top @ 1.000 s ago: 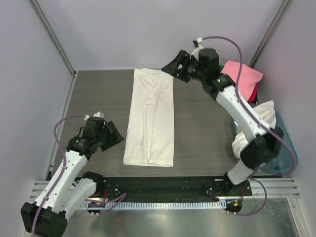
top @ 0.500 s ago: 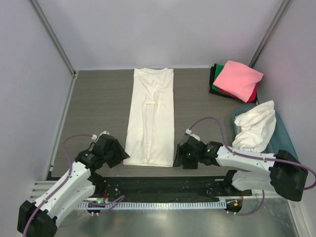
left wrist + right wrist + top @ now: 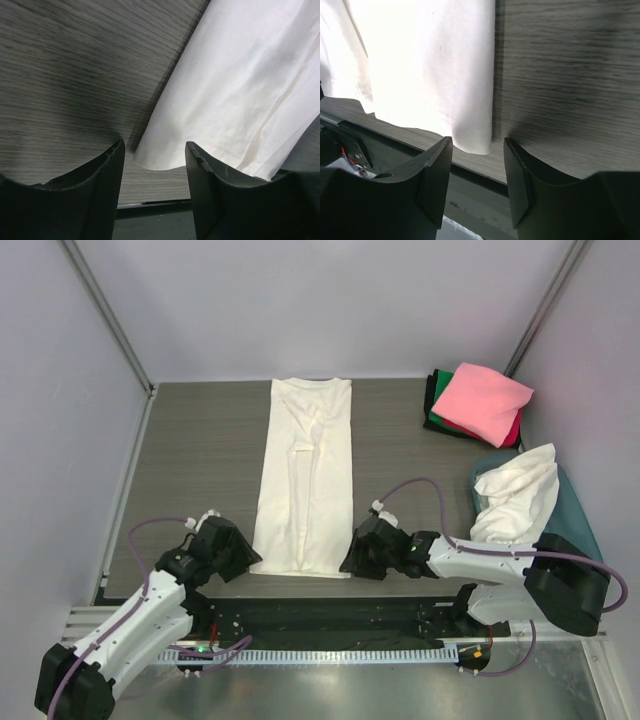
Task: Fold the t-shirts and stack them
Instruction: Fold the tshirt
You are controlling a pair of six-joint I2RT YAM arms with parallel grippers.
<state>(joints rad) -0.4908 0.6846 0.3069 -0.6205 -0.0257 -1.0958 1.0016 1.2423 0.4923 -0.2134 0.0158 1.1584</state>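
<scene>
Cream t-shirt [image 3: 305,475]: laid flat as a long strip at mid-surface [image 3: 190,440] | left fingers [image 3: 95,195]: brought to the near-left hem corner; parted, narrowing, nothing gripped | right fingers [image 3: 435,175]: brought from the far end to the near-right corner; likewise parted | implication: hem-to-collar fold judged imminent

The tabletop [image 3: 200,460] has a matt grey wood-grain finish. The cream t-shirt [image 3: 305,480] lying on it is soft, matt cloth, smooth apart from faint creases. At the shirt's near corners, the left claw [image 3: 155,150] and right claw [image 3: 477,142] have dull black plastic fingers with finely textured inner faces. Right of the shirt, the tub [image 3: 578,515] looks like teal plastic.
</scene>
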